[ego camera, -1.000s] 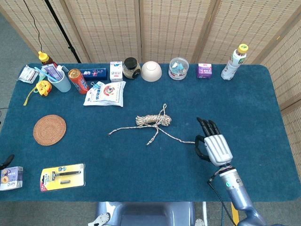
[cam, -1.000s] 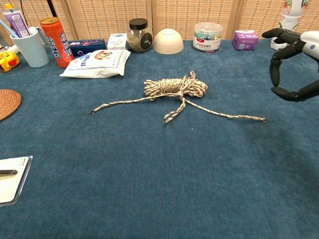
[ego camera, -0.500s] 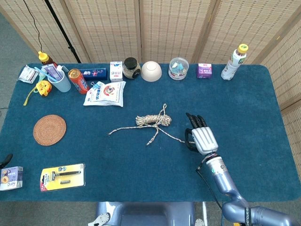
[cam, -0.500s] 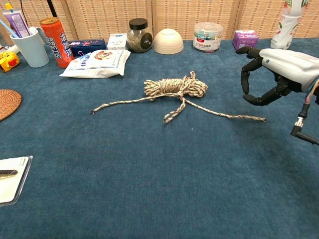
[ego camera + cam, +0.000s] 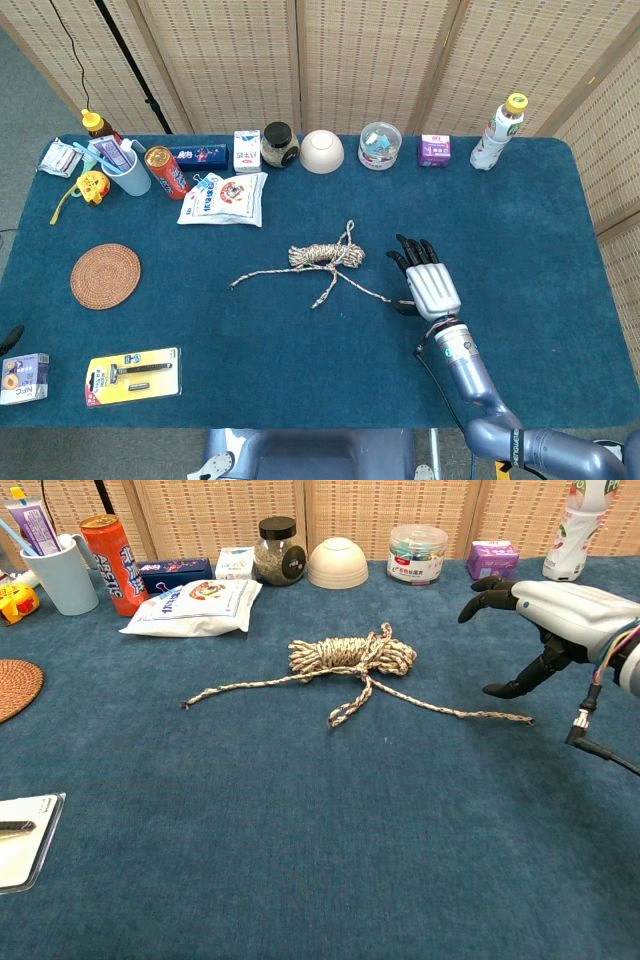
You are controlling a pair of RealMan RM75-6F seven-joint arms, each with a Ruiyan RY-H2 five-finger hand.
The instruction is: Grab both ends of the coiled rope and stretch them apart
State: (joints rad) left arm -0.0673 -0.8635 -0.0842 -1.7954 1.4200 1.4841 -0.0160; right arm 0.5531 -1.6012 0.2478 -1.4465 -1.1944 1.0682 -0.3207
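Right hand [image 5: 430, 283], fingers spread and empty, hovers above the rope [image 5: 328, 257]'s right end.

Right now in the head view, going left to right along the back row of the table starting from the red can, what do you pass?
Red can → blue box → small carton → dark-lidded jar → upturned bowl → clear tub → purple box → bottle.
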